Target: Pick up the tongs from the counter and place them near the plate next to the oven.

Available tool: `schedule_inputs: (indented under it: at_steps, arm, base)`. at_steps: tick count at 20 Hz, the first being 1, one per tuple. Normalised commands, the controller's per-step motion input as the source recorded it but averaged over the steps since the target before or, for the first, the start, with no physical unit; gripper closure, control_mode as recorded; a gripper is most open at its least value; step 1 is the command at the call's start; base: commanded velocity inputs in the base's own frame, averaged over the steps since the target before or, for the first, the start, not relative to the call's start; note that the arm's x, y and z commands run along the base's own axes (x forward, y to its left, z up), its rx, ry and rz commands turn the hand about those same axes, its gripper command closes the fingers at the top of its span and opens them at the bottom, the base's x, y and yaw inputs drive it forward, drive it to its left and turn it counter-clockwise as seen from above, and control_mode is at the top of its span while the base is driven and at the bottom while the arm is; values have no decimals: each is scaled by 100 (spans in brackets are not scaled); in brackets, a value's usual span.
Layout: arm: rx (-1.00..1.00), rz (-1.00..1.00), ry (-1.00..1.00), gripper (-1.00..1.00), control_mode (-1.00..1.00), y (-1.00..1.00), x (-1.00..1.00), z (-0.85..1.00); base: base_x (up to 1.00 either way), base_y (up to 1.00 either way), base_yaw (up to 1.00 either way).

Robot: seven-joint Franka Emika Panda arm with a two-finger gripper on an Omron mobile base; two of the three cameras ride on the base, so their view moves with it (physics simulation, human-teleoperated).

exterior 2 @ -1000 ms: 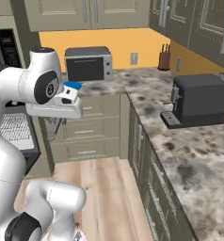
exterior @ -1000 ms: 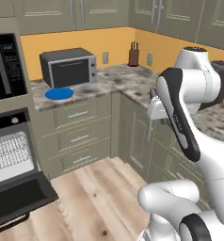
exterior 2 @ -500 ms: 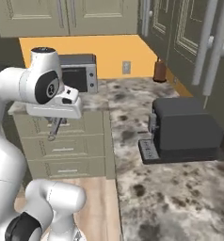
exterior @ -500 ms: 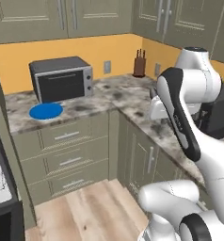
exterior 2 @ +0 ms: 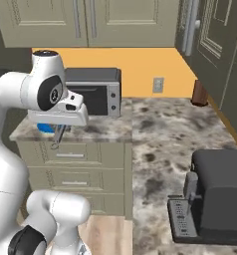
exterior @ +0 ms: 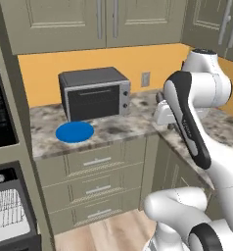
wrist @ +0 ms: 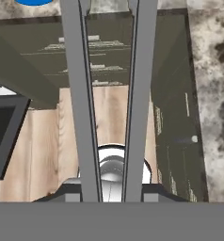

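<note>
The grey metal tongs are clamped in my gripper, their two narrow arms running up the hand view. From the right base view the gripper hangs in the air in front of the counter's left end, and the tongs point down past the drawers. The blue plate lies on the counter just left of and in front of the toaster oven. A sliver of the plate shows at the top of the hand view, beyond the tongs' tips.
A dark appliance stands on the near right part of the counter. A knife block sits in the back corner. At the left an oven stands with its door open and a rack showing. Wooden floor lies below the gripper.
The whole scene has come closer in both base views, so the base has moved. The plate and toaster oven are now nearer the middle of the left view. The arm's pose looks the same.
</note>
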Motion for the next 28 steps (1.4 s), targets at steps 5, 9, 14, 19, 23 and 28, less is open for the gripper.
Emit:
schedule_inputs:
  at_steps: [5, 9, 14, 19, 23, 28]
  arm:
    - [0, 0, 0, 100, 100, 0, 0, 0]
    - [0, 0, 0, 100, 100, 0, 0, 0]
    - [0, 0, 0, 100, 100, 0, 0, 0]
    - [0, 0, 1, 100, -100, 3, 5, -13]
    - [6, 0, 28, 100, -100, 16, 57, -100]
    - [4, 0, 27, 100, -100, 34, 78, -100]
  base:
    - [100, 0, 14]
    - [63, 1, 4]
    - [2, 1, 0]
    - [1, 1, 0]
    - [0, 0, 0]
    - [0, 0, 0]
